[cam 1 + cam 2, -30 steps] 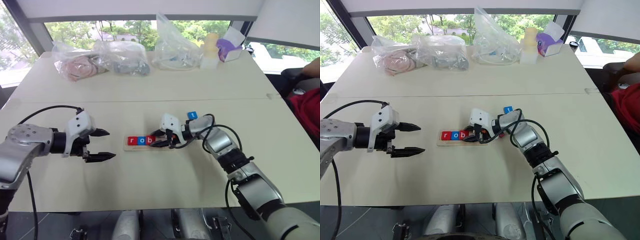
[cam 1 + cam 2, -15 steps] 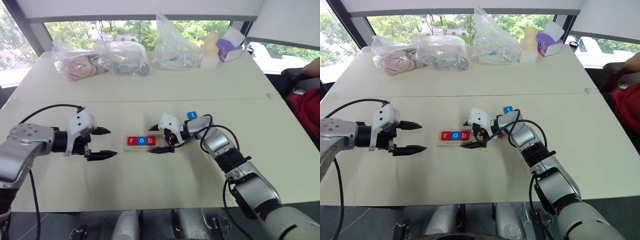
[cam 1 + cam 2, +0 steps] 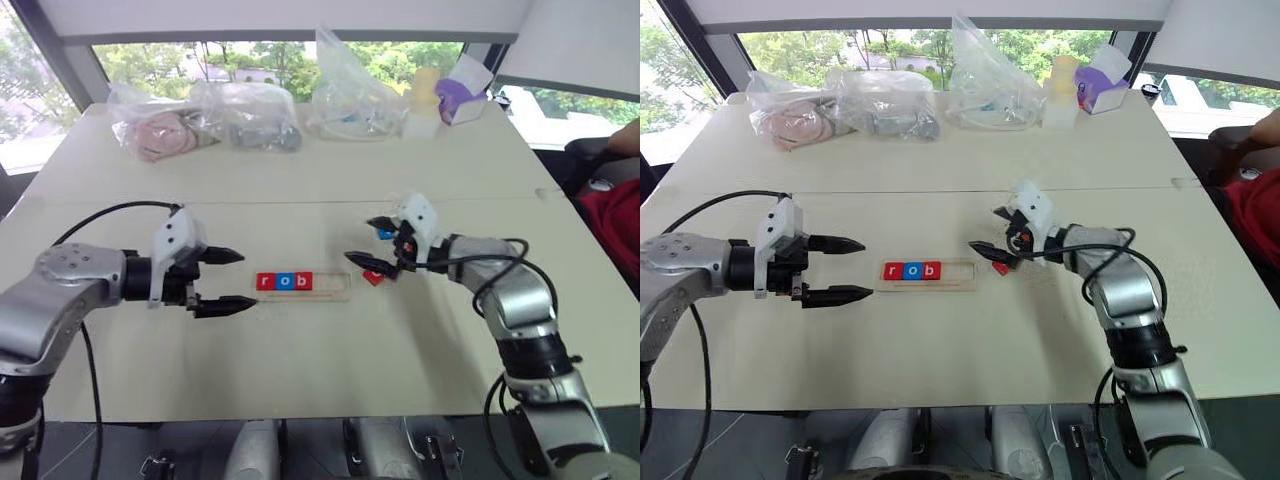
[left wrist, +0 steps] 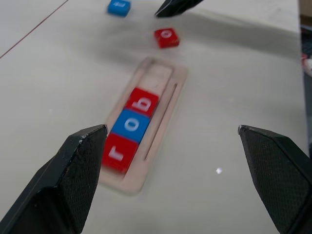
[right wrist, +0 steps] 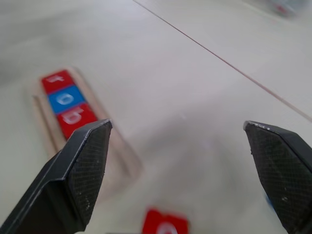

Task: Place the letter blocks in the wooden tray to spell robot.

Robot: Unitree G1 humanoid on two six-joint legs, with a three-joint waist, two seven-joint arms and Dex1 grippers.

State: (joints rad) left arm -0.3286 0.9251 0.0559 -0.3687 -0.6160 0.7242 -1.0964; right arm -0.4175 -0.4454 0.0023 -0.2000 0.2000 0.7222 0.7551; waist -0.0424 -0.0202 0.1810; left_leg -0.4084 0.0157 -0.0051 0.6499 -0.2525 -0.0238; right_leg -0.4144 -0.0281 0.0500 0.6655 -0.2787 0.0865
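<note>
Long, thin wooden tray [image 3: 302,284] of pale smooth wood, lying flat near the middle of the table [image 3: 300,180], long side running along the near edge of the table. Shallow slot down its length. Three small flat square blocks side by side in the slot at the tray's left end: red r block [image 3: 265,282], blue o block [image 3: 283,282], red b block [image 3: 301,281], touching one another, letters white and upright as seen from the near edge. Right part of the slot bare wood.

Just past the tray's right end, flat on the table, a red o block [image 4: 166,37], turned a bit crooked. A little farther toward the far edge, a blue t block [image 3: 386,235], partly hidden by black fingers.

Left gripper [image 3: 228,281] just left of the tray, black pointed fingers spread wide, aimed toward the tray's left end, holding nothing. Finger pads rough and dotted in the left wrist view.

Right gripper [image 3: 369,241] over the two loose blocks, fingers spread wide, holding nothing.

Along the far edge of the table: crinkly clear plastic bags [image 3: 250,115], a pale bottle [image 3: 421,100], a purple and white box [image 3: 460,88].
</note>
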